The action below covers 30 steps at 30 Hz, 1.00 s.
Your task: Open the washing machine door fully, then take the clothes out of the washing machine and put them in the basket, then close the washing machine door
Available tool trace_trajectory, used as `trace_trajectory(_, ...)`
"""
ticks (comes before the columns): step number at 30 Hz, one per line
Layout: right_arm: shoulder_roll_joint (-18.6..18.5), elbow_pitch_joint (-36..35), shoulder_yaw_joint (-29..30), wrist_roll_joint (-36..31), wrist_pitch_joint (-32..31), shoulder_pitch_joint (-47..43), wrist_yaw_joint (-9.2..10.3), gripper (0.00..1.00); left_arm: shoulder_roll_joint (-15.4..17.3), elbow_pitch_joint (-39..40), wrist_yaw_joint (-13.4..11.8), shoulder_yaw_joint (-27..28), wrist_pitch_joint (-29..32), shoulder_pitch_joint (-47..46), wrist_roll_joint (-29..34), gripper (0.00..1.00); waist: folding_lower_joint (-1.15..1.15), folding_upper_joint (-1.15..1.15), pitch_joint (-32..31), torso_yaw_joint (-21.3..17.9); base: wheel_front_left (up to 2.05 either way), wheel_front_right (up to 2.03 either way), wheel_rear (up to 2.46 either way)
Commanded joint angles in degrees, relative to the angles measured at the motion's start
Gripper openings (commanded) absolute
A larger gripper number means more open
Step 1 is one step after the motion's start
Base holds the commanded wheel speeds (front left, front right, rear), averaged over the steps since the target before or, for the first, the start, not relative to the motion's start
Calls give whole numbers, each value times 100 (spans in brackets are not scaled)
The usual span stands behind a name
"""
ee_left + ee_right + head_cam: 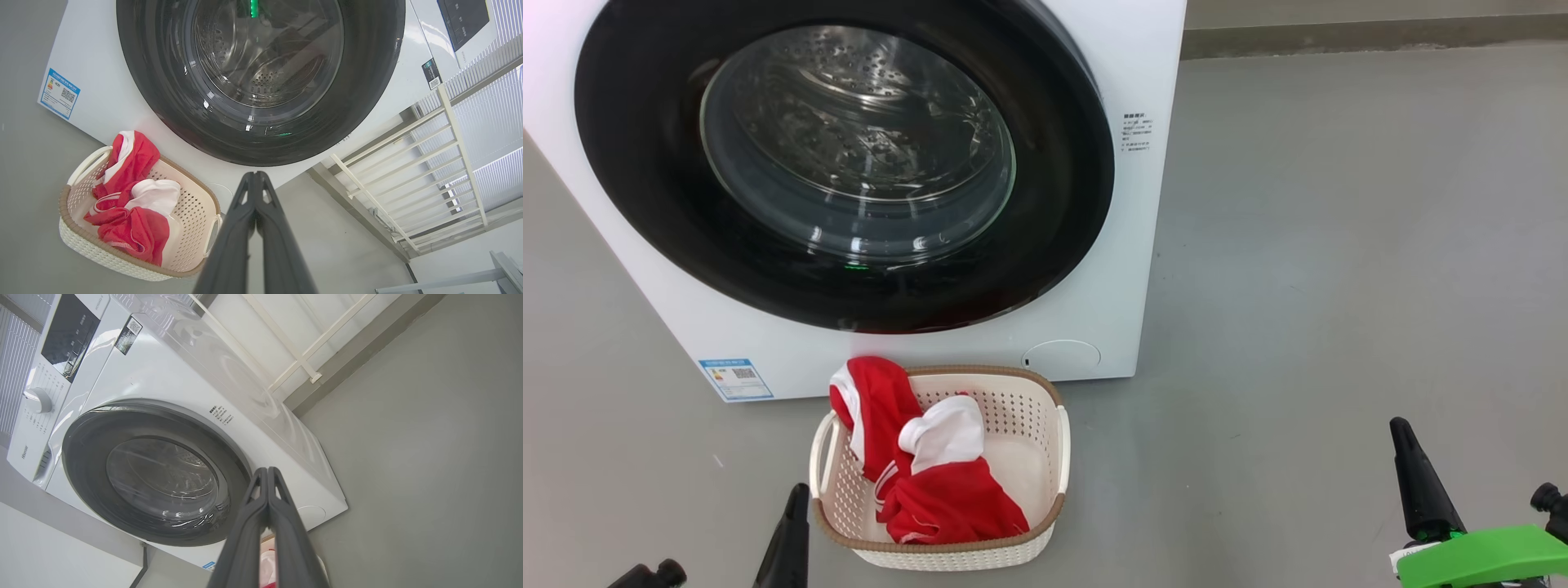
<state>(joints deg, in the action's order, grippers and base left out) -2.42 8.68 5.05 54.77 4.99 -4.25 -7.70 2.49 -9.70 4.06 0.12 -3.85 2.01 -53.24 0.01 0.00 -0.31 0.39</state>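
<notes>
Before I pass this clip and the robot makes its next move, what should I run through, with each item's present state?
1. Washing machine door closed against the washing machine: ok.
2. No red fabric seen through the door's glass: ok.
3. Clothes in the basket: ok, though one fold lies over the back rim.
4. Left tool shut, holding nothing, clear of the basket: ok.
5. Right tool shut, holding nothing: ok.
6. Door latched: cannot tell.
</notes>
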Motion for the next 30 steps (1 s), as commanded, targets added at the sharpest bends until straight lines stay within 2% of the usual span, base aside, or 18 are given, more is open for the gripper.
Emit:
trace_trajectory(1,-112,-95,-50,238,-43,280,11,0,77,87,68,157,42,-264,-218,0,-1,0,1,-1,0,0,0)
trace_trajectory(30,-146,215,-44,2072,-523,655,16,0,88,-174,206,359,507,-539,-2095,0,-1,0,25,-20,0,0,0)
